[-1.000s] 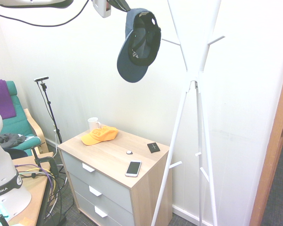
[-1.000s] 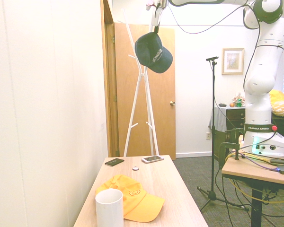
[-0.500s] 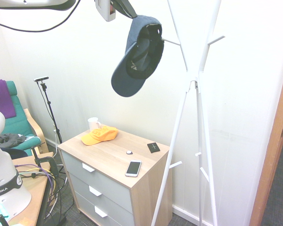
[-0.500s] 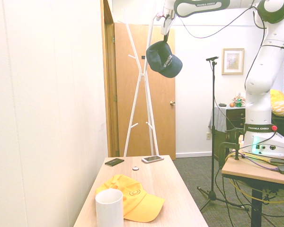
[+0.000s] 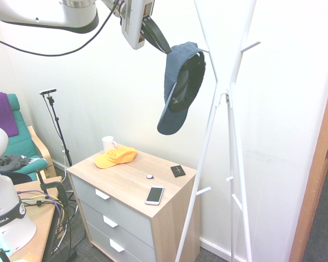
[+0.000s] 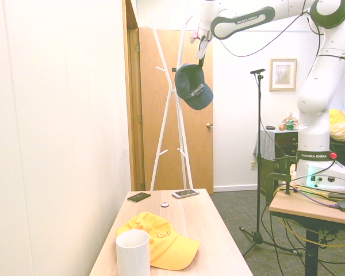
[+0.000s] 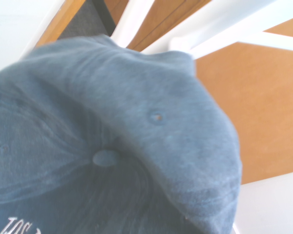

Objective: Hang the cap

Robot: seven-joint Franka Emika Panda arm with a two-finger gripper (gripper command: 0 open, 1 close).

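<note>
Gripper (image 5: 159,43) clamped shut on navy cap (image 5: 181,84), pinching its back rim. Hung brim-down at about 5 o'clock from the fingers, crown edge touching or just beside a white coat-stand peg (image 5: 201,50) at 3 o'clock. Open air beneath, well above dresser top (image 5: 132,183) bearing orange cap (image 5: 115,156), mug (image 5: 107,144), phone (image 5: 154,195).
</note>
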